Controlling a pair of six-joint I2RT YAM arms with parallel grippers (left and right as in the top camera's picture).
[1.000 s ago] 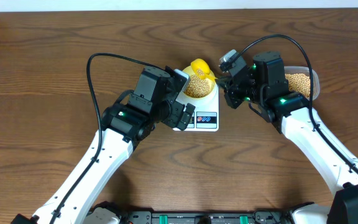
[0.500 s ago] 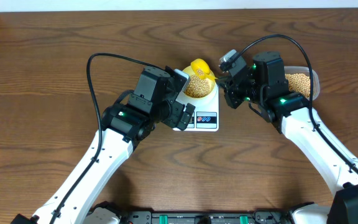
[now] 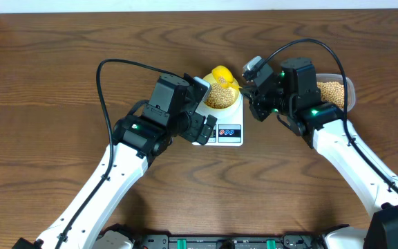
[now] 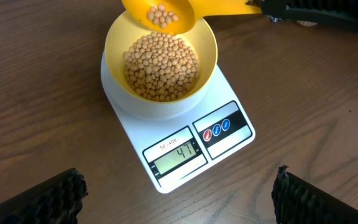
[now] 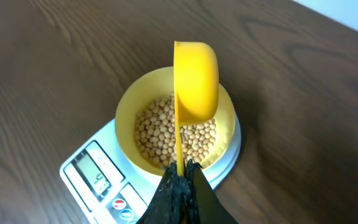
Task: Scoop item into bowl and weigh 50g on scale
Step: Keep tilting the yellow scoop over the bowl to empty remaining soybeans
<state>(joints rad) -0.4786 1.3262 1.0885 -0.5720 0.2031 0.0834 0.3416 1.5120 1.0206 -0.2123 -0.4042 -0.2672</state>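
The pale yellow bowl (image 4: pixel 110 43) sits on the white scale (image 4: pixel 225 146), filled with tan beans (image 4: pixel 160 65); the display (image 4: pixel 178 153) reads 47. My right gripper (image 5: pixel 180 171) is shut on the handle of the yellow scoop (image 5: pixel 196 78), held tilted over the bowl's far rim with a few beans in it (image 4: pixel 161 14). My left gripper (image 4: pixel 179 196) is open and empty, raised at the scale's left edge. Overhead, the bowl (image 3: pixel 221 97), scale (image 3: pixel 228 131) and scoop (image 3: pixel 222 74) lie between the two arms.
A clear plastic tub (image 3: pixel 335 91) with more beans stands at the right, behind my right arm. The brown wooden table (image 3: pixel 47 104) lies all round the scale.
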